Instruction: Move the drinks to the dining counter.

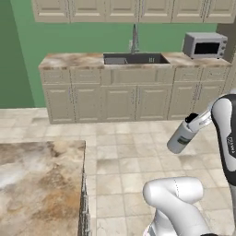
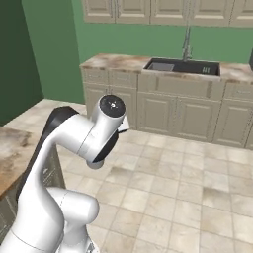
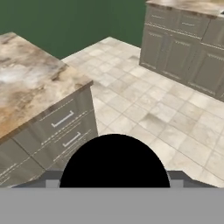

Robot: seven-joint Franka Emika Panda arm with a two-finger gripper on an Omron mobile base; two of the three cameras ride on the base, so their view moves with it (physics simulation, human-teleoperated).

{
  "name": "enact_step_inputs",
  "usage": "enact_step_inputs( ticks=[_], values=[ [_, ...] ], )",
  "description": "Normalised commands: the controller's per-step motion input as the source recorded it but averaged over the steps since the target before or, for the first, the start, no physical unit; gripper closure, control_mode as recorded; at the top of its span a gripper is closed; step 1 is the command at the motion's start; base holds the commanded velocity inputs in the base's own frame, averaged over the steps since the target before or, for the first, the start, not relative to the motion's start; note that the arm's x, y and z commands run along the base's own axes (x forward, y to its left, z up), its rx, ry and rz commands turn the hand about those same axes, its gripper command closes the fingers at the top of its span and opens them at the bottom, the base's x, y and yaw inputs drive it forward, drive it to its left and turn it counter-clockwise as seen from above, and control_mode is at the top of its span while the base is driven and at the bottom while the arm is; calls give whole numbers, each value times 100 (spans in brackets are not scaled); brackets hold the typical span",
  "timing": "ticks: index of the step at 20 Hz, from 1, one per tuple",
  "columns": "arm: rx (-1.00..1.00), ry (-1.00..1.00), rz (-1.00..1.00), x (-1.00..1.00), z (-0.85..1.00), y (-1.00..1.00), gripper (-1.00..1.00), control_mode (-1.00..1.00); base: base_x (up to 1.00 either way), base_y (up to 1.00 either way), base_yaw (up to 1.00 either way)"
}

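Observation:
A pale grey bottle [image 1: 180,137] with a black cap and label hangs tilted in the air over the tiled floor, right of the dining counter [image 1: 37,184]. My gripper [image 1: 193,122] is shut on it near the cap. In the hand view the bottle's black cap [image 3: 114,162] bulges up at the bottom. Beyond it lies the marbled beige-and-brown dining counter [image 3: 30,83] with drawer fronts and silver handles. A strip of that counter [image 2: 10,153] also sits at the left edge of the right base view, behind my arm.
Across the tiled floor [image 1: 133,152] stands a kitchen counter [image 1: 69,60] with a sink [image 1: 133,59], a faucet and a microwave [image 1: 205,45]. Beige cabinets line the green wall above it.

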Motion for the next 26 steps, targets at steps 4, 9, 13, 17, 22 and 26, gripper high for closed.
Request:
enact_step_inputs(
  ticks=[4, 9, 13, 17, 22, 26],
  values=[
    [0, 0, 0, 0, 0, 0, 100, 100, 23, 39, 21],
    [0, 0, 0, 0, 0, 0, 100, 100, 27, 37, 20],
    [0, 0, 0, 0, 0, 0, 100, 100, 36, 32, 18],
    [0, 0, 0, 0, 0, 0, 100, 100, 43, 29, 17],
    [0, 0, 0, 0, 0, 0, 100, 100, 54, 25, 14],
    [0, 0, 0, 0, 0, 0, 100, 100, 57, 22, 12]
  ],
)
